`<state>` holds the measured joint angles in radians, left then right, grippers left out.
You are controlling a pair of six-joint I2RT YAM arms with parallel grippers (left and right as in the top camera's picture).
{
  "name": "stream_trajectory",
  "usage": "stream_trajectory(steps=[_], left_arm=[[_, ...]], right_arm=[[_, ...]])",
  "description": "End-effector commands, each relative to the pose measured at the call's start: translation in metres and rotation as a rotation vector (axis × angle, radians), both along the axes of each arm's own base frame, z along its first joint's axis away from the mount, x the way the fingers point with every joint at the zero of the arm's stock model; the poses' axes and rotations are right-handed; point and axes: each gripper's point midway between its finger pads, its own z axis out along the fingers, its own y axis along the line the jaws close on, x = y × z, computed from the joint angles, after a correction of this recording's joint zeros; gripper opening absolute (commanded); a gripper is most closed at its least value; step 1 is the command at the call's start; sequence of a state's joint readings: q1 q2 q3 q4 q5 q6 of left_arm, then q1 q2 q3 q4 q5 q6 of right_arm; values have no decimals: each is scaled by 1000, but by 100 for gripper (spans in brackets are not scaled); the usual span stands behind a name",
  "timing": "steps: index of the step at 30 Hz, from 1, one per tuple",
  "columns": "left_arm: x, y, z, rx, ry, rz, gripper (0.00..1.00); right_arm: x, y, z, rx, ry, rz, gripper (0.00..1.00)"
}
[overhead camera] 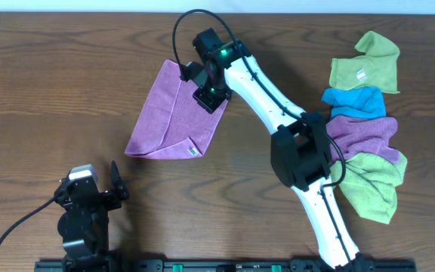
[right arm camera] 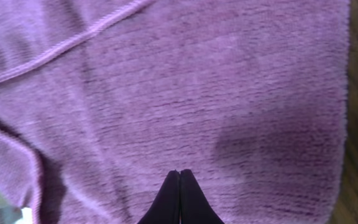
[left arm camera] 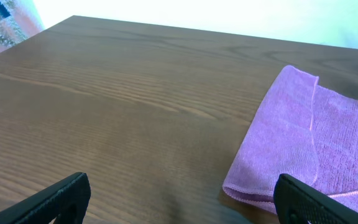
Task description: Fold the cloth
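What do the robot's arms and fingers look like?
The right arm has white tapered links with black joints, a green light near its wrist and a black cable looping above it. The left arm is black with a pale grey block on top and a black cable trailing away. All fingers are black.

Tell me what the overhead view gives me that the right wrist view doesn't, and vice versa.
Only overhead: the whole outline of the folded cloth, its white tag at the near corner, the left gripper sitting apart from it, and the heap of green, blue and purple cloths on the right side.
Only right wrist: the right gripper with its fingertips closed together, and the hem line close up.
Both: the purple cloth with the right gripper over it.
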<state>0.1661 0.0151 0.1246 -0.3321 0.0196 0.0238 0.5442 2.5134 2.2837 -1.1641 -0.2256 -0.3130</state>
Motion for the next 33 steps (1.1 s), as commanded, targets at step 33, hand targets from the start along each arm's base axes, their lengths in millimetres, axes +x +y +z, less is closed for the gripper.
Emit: stream_trajectory(steps=[33], left_arm=[[0,-2,-11,1,26,-9,95]], right_arm=[[18,-134,-59,-329,114,-282,1]])
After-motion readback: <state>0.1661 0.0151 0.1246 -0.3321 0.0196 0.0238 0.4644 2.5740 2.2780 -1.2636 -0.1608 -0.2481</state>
